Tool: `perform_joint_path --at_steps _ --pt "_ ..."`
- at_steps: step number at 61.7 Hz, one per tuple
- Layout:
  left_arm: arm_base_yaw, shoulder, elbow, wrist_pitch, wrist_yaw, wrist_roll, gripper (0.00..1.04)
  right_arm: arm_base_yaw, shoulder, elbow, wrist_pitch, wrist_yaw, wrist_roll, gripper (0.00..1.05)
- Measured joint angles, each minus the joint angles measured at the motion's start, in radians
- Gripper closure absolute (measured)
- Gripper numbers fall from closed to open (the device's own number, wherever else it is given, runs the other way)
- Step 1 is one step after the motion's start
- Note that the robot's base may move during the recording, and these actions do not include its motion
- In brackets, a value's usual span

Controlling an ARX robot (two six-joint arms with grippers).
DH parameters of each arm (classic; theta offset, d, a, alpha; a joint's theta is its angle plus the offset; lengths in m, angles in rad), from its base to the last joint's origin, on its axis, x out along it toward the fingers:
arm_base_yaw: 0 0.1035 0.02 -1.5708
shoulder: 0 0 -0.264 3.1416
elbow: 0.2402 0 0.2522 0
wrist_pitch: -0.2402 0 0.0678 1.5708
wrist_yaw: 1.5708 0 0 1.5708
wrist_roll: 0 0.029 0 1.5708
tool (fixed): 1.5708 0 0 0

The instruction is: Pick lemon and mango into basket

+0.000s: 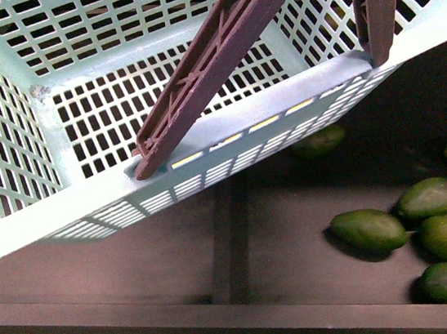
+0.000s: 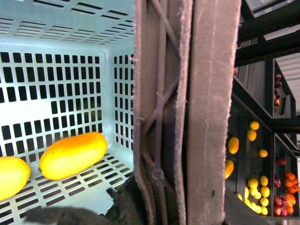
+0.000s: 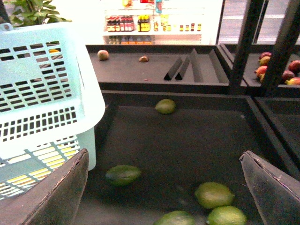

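The teal basket [image 1: 87, 197] hangs tilted above a dark bin, filling the upper front view, its two brown handles [image 1: 210, 62] raised. My left gripper [image 2: 164, 197] is shut on the handles [image 2: 187, 112], which run up the middle of the left wrist view. On the basket floor lie the long yellow mango [image 2: 72, 154] and beside it the lemon [image 2: 11, 176], cut by the picture's edge. My right gripper [image 3: 164, 192] stands open over the bin beside the basket [image 3: 42, 93], with nothing between its fingers [image 3: 51, 197]. Neither gripper shows in the front view.
Several dark green avocados [image 1: 369, 230] lie in the bin under and right of the basket, with green fruits [image 3: 214, 194] below my right gripper. A divider [image 1: 229, 240] crosses the bin floor. Shelves of yellow fruit [image 2: 255, 187] and red fruit [image 2: 286, 187] stand beyond.
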Motion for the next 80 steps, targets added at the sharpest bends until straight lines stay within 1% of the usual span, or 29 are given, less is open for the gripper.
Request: perform_joint_path --at_steps 6,14,16,18,21,23,27,33,35,46,53,62,66,71,80 --pt "0.017 0.002 -0.001 0.0 -0.01 -0.007 0.89 -0.003 0.0 0.0 0.0 -0.005 0.0 0.09" --pt "0.017 -0.002 0.0 0.0 -0.032 0.021 0.89 -0.003 0.0 0.0 0.0 -0.003 0.0 0.09" --pt "0.014 -0.002 -0.005 0.011 -0.052 0.032 0.89 -0.003 0.0 0.0 0.0 -0.003 0.0 0.09" --pt "0.006 -0.002 -0.05 0.133 -0.151 0.041 0.89 -0.003 0.0 0.0 0.0 -0.002 0.0 0.09" --pt "0.0 0.017 -0.069 0.234 -0.231 0.058 0.89 -0.003 0.0 0.0 0.0 0.0 0.0 0.09" --pt "-0.002 0.057 -0.068 0.339 -0.297 0.084 0.89 -0.003 0.0 0.0 0.0 -0.001 0.0 0.09" --pt "0.016 0.129 -0.023 0.41 -0.349 0.107 0.89 -0.003 0.0 0.0 0.0 -0.001 0.0 0.09" --pt "0.07 0.243 0.089 0.426 -0.349 0.097 0.89 -0.003 0.0 0.0 0.0 0.004 0.0 0.09" --pt "0.091 0.301 0.144 0.422 -0.346 0.072 0.89 -0.003 0.0 0.0 0.0 0.004 0.0 0.09" --pt "0.143 0.532 0.346 0.376 -0.327 -0.088 0.89 -0.003 0.0 0.0 0.0 0.002 0.0 0.09" --pt "0.169 0.692 0.497 0.32 -0.356 -0.211 0.89 -0.003 0.0 0.0 0.0 0.003 0.0 0.09" --pt "0.193 0.864 0.719 0.18 -0.402 -0.385 0.89 -0.003 0.0 0.0 0.0 0.003 0.0 0.09" --pt "0.202 0.909 0.789 0.134 -0.423 -0.456 0.89 -0.002 0.0 0.0 0.0 0.003 0.0 0.09" --pt "0.212 0.94 0.856 0.06 -0.457 -0.526 0.89 -0.002 0.0 0.0 0.0 0.003 0.0 0.09" --pt "0.225 0.94 0.848 0.015 -0.457 -0.577 0.89 -0.003 0.0 0.0 0.0 0.003 0.0 0.09"
